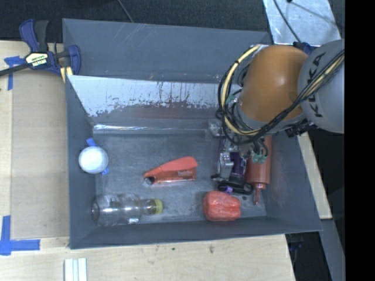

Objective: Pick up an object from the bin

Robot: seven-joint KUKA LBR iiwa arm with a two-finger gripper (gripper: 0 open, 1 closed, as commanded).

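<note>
Though the claw point(232, 185) hangs by a red lump point(221, 207), its opening cannot be told.

Readable text: one item. Grey arm link point(329, 101), far right of scene, carries dark block lettering "KUKA", running along the link and partly crossed by cables. Clear bottle point(125, 208), near left of bin: small marks, too small to read.

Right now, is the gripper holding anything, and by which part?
It cannot be told. The gripper is low over the red lump near the front right corner of the bin, but no grip on it shows.
</note>
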